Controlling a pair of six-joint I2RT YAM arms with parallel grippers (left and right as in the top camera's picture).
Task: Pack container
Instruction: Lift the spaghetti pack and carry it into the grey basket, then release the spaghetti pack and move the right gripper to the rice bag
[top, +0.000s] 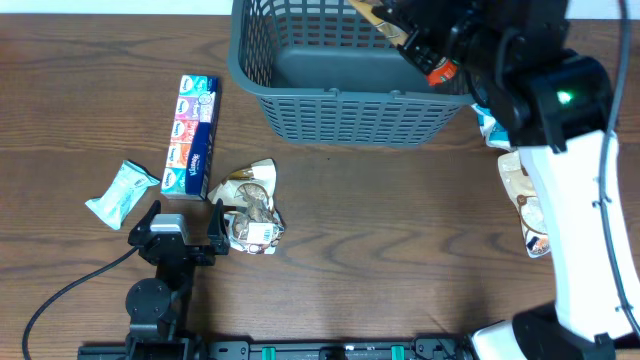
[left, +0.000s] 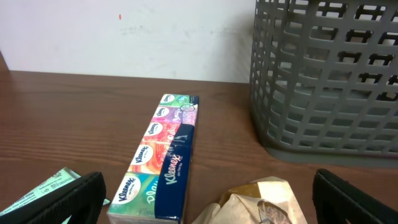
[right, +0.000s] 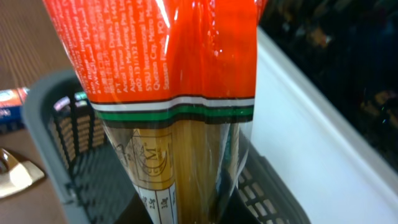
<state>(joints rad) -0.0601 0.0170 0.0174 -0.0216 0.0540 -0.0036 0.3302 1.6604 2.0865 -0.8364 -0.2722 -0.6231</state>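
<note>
The container (top: 340, 100), a dark grey lattice basket, stands at the table's far middle. My right gripper (top: 420, 45) hovers over its right rear corner, shut on a long spaghetti packet (right: 168, 74) with an orange-red top and a clear lower part. In the right wrist view the packet hangs above the container (right: 56, 106) and hides most of the right gripper (right: 205, 218). My left gripper (top: 185, 207) sits low at the near left, open and holding nothing. In the left wrist view the left gripper (left: 208, 205) spans the near end of a Kleenex pack (left: 163, 158) and a crumpled beige packet (left: 264, 202), with the container (left: 329, 81) ahead on the right.
A green tissue packet (top: 122, 192) lies left of the Kleenex pack (top: 190, 135). The beige packet (top: 252, 208) is beside my left gripper. More packets (top: 525, 200) lie at the right under my right arm. A black cable (top: 70, 290) trails at the near left.
</note>
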